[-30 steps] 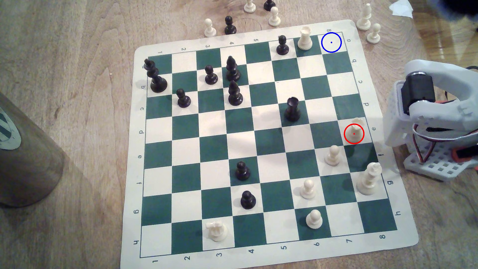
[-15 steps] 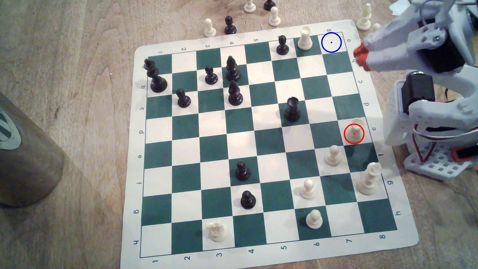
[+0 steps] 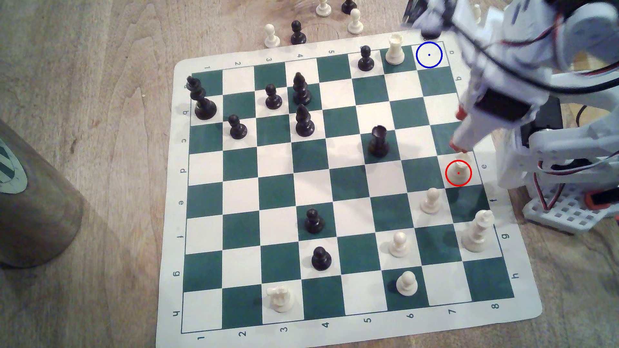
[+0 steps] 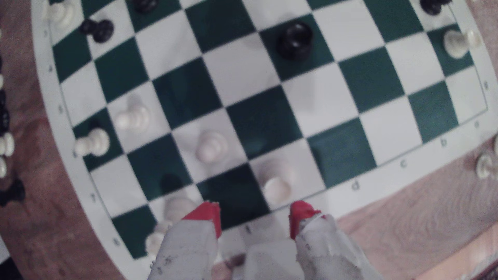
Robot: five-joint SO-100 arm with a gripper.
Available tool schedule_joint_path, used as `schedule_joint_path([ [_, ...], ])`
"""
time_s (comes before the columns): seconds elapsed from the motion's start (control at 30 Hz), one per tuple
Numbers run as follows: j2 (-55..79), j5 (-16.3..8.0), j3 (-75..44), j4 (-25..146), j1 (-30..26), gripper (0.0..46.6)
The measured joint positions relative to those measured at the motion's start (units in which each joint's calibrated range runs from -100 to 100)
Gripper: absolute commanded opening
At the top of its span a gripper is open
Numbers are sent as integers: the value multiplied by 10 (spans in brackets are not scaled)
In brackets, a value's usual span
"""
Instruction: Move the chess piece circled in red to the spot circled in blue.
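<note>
The stubby, notched-top cream rook (image 3: 460,169) is seen upright on a white edge square, untouched. The red-tipped white gripper (image 4: 254,219) is held spread apart above it, empty.

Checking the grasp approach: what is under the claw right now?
Under the open claw lie bare squares at the board edge. The white rook stands just ahead, ungrasped. The arm covers the board margin behind it.

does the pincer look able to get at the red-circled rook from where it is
Probably yes: the pincer is open just short of the rook, with nothing between them. The nearest pawn stands a square off.
</note>
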Motion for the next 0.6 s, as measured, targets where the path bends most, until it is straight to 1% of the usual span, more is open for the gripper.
schedule_joint_path([
  [0.1, 2, 0, 35, -7, -1, 138],
  [0.13, 2, 0, 67, -18, 0, 138],
  [0.2, 2, 0, 81, -25, 0, 139],
  [0.37, 6, 0, 96, -40, 0, 149],
  [0.6, 63, 0, 123, -79, 9, 153],
])
